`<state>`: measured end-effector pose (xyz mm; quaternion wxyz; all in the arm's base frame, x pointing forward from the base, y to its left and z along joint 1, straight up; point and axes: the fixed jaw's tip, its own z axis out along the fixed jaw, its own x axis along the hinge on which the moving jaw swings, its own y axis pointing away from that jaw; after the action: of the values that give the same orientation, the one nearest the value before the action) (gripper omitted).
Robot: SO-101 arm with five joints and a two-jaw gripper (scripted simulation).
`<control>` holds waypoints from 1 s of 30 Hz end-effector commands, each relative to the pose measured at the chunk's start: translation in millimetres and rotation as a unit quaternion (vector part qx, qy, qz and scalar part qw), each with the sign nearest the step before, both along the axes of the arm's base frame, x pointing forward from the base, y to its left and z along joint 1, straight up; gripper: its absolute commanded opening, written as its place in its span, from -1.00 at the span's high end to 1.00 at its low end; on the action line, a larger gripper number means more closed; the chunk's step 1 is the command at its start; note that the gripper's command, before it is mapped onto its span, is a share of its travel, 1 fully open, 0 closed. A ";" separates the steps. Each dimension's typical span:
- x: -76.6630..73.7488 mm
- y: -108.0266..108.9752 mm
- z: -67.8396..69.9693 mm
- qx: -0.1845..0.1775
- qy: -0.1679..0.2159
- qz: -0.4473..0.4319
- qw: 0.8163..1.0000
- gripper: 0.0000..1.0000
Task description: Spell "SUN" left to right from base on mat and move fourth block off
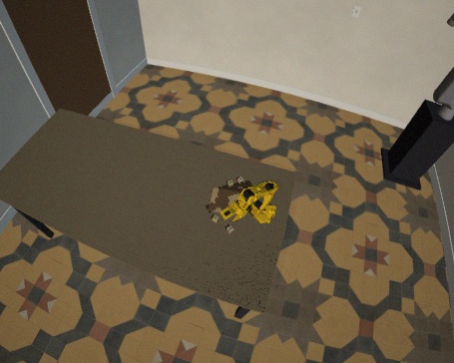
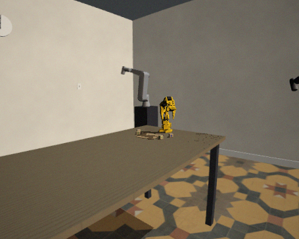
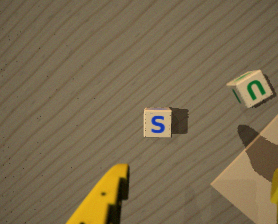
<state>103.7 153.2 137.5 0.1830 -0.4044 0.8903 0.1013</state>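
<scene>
Block S [image 3: 157, 122] lies flat on the bare table [image 3: 65, 75], off the mat [image 3: 250, 185], whose corner shows at four o'clock. Its pincer [image 3: 190, 200] hangs above, partly apart and gripping nothing, the block at one o'clock from the yellow finger [image 3: 102, 197]. Block U [image 3: 251, 88] sits tilted at two o'clock, well apart.

S block [image 3: 157, 122] flat on table, U block [image 3: 251, 88] tilted, mat [image 3: 250, 176] corner nearby

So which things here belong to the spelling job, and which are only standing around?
Belong to the job:
S block, on the bare table
U block, tilted, off the mat
mat, corner in view
gripper, holding nothing

Standing around:
grey arm on a black pedestal
wall clock
</scene>
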 end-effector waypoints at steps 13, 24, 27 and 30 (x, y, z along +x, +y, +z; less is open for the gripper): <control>-1.3 -0.7 24.4 0.060 -0.044 0.002 0.997 0.36; -1.5 -1.4 22.8 0.048 -0.061 0.041 0.996 0.36; -1.6 -1.7 22.1 0.042 -0.068 0.056 0.995 0.36; -1.7 -2.2 20.9 0.033 -0.081 0.085 0.993 0.36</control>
<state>101.0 149.5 149.7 0.2291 -0.4587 0.8518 0.1074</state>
